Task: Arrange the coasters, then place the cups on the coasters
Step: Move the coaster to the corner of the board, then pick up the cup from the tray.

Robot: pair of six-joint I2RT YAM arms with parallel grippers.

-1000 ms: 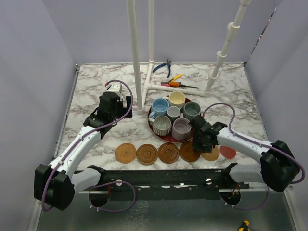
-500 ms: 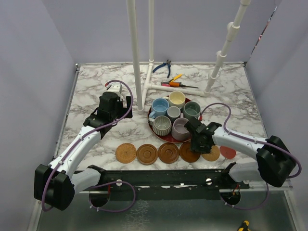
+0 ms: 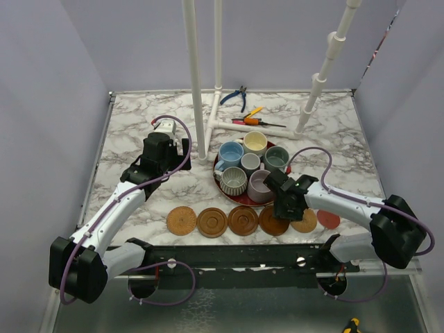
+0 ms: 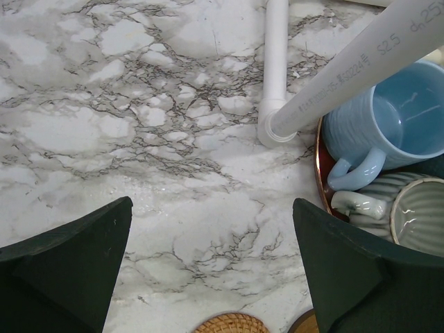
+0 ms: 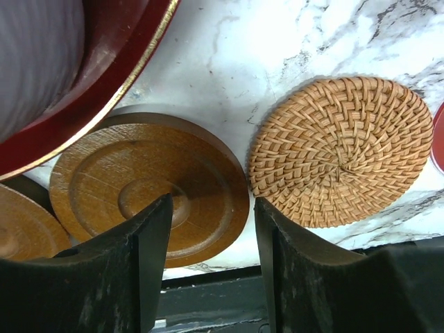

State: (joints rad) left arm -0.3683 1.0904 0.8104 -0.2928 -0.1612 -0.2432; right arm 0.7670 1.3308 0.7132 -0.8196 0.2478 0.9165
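Left gripper (image 4: 211,208): fingers are held wide apart above bare marble (image 4: 139,104), near the blue cup (image 4: 388,132).
Right gripper (image 5: 211,208): fingers are set partly apart with nothing clasped, over a wooden coaster (image 5: 149,187).
Coasters (image 3: 243,220): laid in a row along the near edge.
Cups (image 3: 250,163): gathered on the red tray (image 3: 241,201).

Holds the left arm (image 3: 118,205) stretched forward and bent at the elbow, with the left gripper (image 3: 166,130) raised and its fingers (image 4: 69,263) spread as wide as they go, gripping nothing. Folds the right arm (image 3: 347,201) inward toward the middle, with the right gripper (image 3: 281,205) tipped steeply down and set low, its fingers (image 5: 142,263) partly parted and closed on nothing
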